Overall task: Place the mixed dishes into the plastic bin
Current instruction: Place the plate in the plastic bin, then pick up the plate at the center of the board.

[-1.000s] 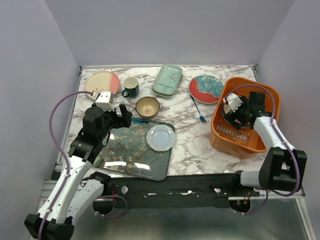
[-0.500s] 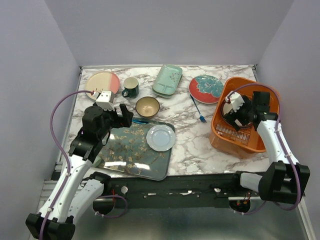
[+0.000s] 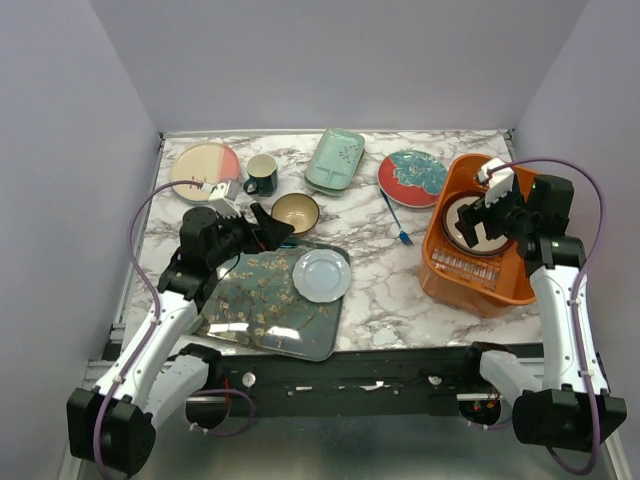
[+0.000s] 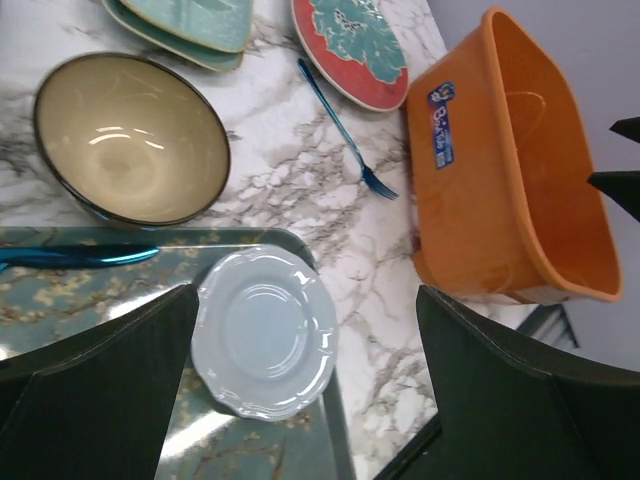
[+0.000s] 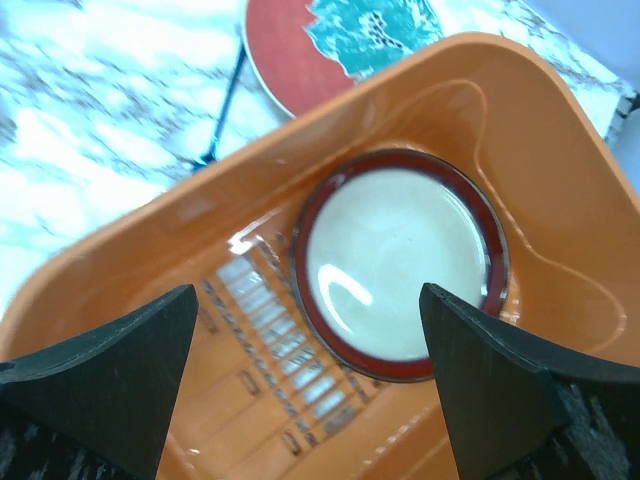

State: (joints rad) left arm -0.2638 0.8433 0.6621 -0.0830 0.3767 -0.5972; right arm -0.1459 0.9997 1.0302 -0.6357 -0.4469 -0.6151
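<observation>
The orange plastic bin (image 3: pixel 487 275) stands at the right. A white plate with a dark red rim (image 3: pixel 468 222) lies flat in it and shows in the right wrist view (image 5: pixel 400 262). My right gripper (image 3: pixel 492 203) hovers open and empty above that plate. My left gripper (image 3: pixel 268 228) is open and empty above the brown bowl (image 3: pixel 296 213) and a pale scalloped plate (image 3: pixel 321 275), which the left wrist view (image 4: pixel 265 345) shows between its fingers. At the back are the cream-and-pink plate (image 3: pixel 205 166), dark green mug (image 3: pixel 262 175), mint dish (image 3: pixel 335 160) and teal-and-red plate (image 3: pixel 413 177). A pale green cup is mostly hidden behind my left arm.
The pale plate rests on a dark floral tray (image 3: pixel 260 305) at front left. A blue utensil (image 4: pixel 75 257) lies across the tray's far edge. A blue fork (image 3: pixel 395 220) lies on the marble between the teal-and-red plate and the bin.
My right gripper has risen from the red-rimmed plate and out of the bin; the plate now lies on the bin floor. My left gripper has swung right, towards the bowl.
</observation>
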